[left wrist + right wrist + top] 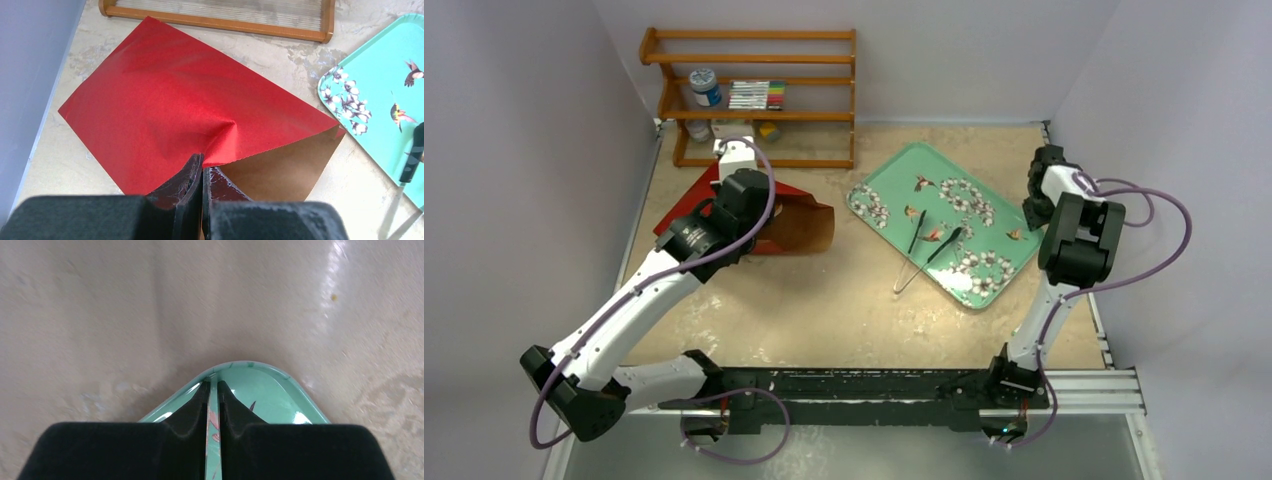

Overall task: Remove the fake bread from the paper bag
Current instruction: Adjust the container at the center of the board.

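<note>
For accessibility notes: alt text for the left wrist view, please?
The left gripper, black jaws shut, pinches the upper layer of a large red paper bag near its zigzag-cut mouth, showing brown kraft inside. The bag is held up by its rim over a beige table, a green flower-patterned tray at right.

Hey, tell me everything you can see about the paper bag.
The bag is paper, red outside and brown kraft inside, with a zigzag-cut rim. It is held up at a tilt over the table, near the shelf, with its mouth toward the tray. The left claw is shut on the upper rim, puckering the red paper there. No contents show in the mouth.
</note>
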Robot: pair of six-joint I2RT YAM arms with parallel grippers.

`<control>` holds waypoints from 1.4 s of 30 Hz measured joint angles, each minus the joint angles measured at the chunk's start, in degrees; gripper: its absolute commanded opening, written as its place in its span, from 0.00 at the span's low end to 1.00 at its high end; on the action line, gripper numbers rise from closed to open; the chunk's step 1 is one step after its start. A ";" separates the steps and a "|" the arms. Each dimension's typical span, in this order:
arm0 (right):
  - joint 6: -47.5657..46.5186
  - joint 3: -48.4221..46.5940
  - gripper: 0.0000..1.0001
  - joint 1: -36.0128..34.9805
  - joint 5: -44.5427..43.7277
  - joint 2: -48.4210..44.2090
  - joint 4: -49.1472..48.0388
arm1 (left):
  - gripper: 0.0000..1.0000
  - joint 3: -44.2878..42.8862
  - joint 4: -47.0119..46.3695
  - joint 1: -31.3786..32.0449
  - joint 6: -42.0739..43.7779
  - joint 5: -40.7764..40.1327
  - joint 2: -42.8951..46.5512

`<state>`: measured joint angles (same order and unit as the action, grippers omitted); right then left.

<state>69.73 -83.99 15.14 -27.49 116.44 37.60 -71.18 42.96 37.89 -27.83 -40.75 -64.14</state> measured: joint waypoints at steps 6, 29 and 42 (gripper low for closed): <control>-2.78 -10.75 0.11 2.58 -0.04 7.19 -0.15 | 0.00 -1.11 0.02 0.00 -0.02 -0.11 -2.08; -30.45 -18.56 0.11 -10.38 -4.85 7.91 -26.16 | 0.00 -1.90 1.25 0.00 -0.09 -0.52 -4.87; -35.47 -20.57 0.11 -26.40 4.66 0.74 -29.44 | 0.00 -1.90 0.44 -0.02 -0.02 -0.28 -4.87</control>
<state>34.26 -104.55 -11.27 -22.83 117.19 8.16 -73.08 43.40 37.87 -27.86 -41.04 -69.01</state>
